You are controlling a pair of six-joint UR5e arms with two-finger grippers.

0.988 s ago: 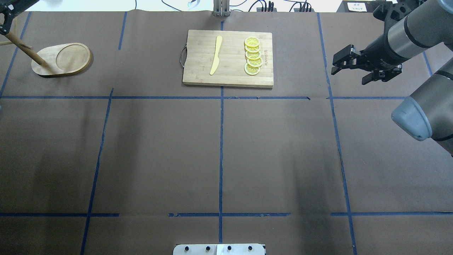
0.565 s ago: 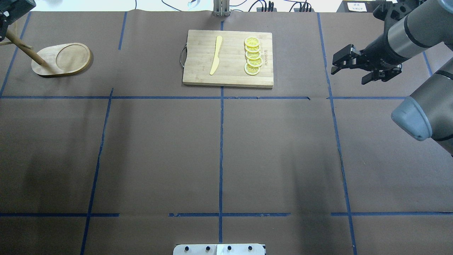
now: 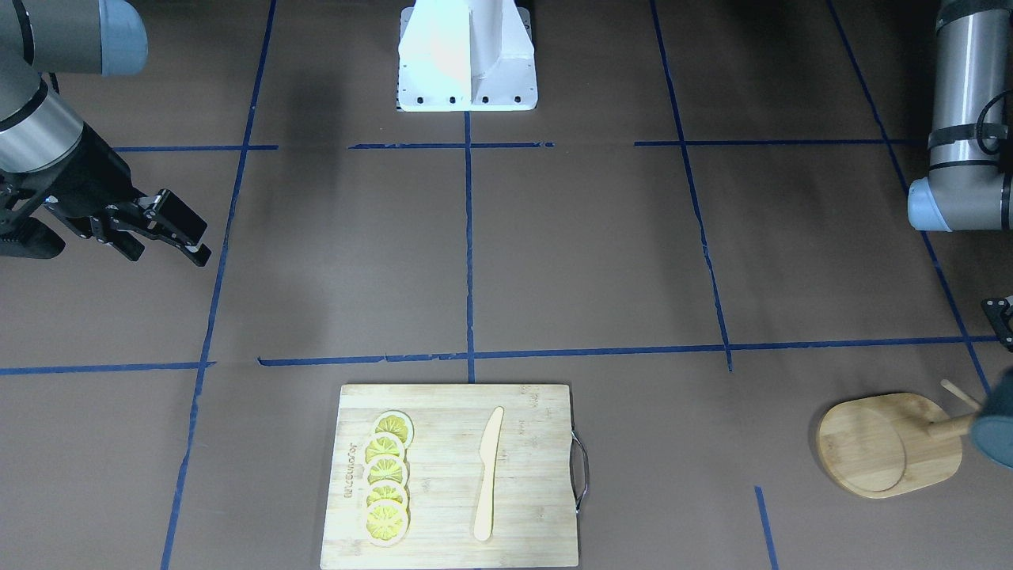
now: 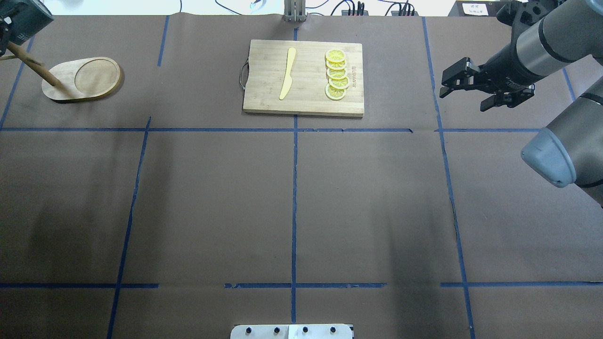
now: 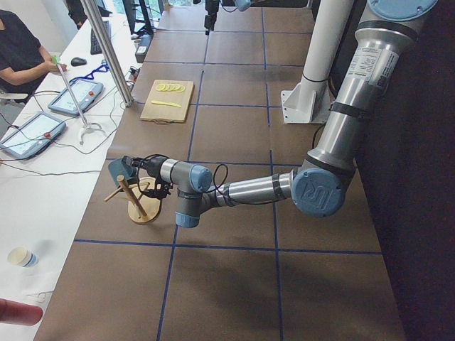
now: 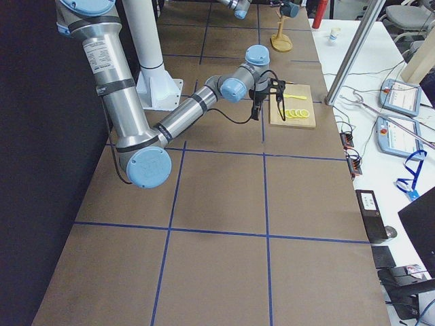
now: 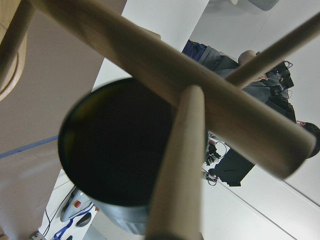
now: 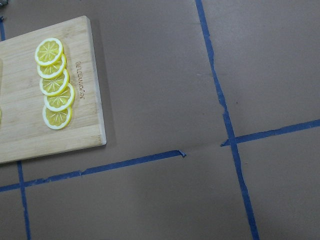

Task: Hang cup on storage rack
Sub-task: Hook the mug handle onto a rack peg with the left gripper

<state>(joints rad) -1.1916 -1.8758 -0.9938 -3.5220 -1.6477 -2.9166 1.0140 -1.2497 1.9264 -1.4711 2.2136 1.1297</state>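
The storage rack [image 4: 82,79] stands at the far left of the table, with an oval bamboo base, a leaning post and thin pegs. It also shows in the front-facing view [image 3: 878,447] and the exterior left view [image 5: 142,207]. The dark grey-teal cup [image 4: 28,19] is up at the top of the post, at the frame edge [image 3: 999,431]. In the left wrist view the cup [image 7: 115,145] sits right behind the crossing pegs [image 7: 165,75]. My left gripper [image 5: 141,165] is at the cup; I cannot tell whether it is open or shut. My right gripper [image 4: 464,100] is open and empty, at the far right.
A rectangular bamboo cutting board [image 4: 264,94] with a metal handle lies at the far centre. It carries a yellow knife [image 4: 287,73] and several lemon slices [image 4: 337,75]. Blue tape lines cross the brown table cover. The white robot base [image 3: 467,55] is at the near edge.
The cup at the rack's top has shifted a little to the right in the overhead view. The right gripper has hardly moved and stays open.
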